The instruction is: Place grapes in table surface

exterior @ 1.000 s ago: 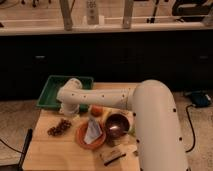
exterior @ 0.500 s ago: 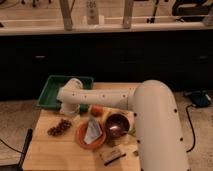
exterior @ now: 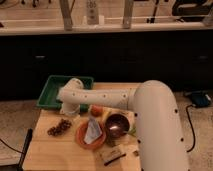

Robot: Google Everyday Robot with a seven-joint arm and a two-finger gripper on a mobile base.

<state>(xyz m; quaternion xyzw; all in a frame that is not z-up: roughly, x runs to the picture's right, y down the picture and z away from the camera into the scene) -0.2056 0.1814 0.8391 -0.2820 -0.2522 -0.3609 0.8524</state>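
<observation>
Grapes (exterior: 60, 127) sit on the table surface (exterior: 50, 152), just left of the orange plate (exterior: 82, 143). Gripper (exterior: 70, 107) hangs near them by the green tray (exterior: 50, 92); can't tell its state. Bunch is probably light, soft and squishable, so grab the stem.

The arm (exterior: 107, 97) is glossy white, made of thick rounded tubes dotted with small dark screws. Its gripper (exterior: 70, 108), pale like the rest, sits at the far end, beside the tray (exterior: 50, 95).

Grapes (exterior: 59, 127) on table surface (exterior: 45, 152), gripper (exterior: 69, 110) near them, green tray (exterior: 49, 95) behind, orange plate (exterior: 81, 141) alongside
</observation>
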